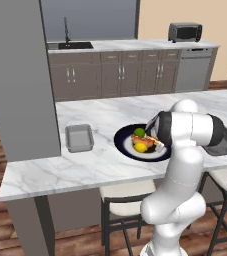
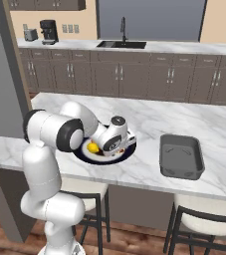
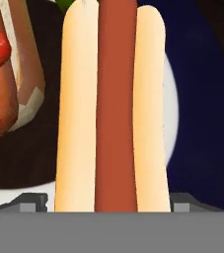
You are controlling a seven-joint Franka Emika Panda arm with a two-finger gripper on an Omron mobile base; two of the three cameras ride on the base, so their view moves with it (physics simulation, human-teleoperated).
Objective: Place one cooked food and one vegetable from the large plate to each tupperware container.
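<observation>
Lying lengthwise directly ahead of the gripper [image 3: 111, 210] on the large plate [image 3: 197, 113]: one hot dog [image 3: 114, 108], likely light, soft, squashable, best pinched gently across its bun sides; the jaws are spread wide here.

The white jointed arm [image 1: 182, 165] rises from its base, bends at the elbow and reaches forward and down, its wrist [image 2: 115, 137] tilted low; the jaws are open.
</observation>
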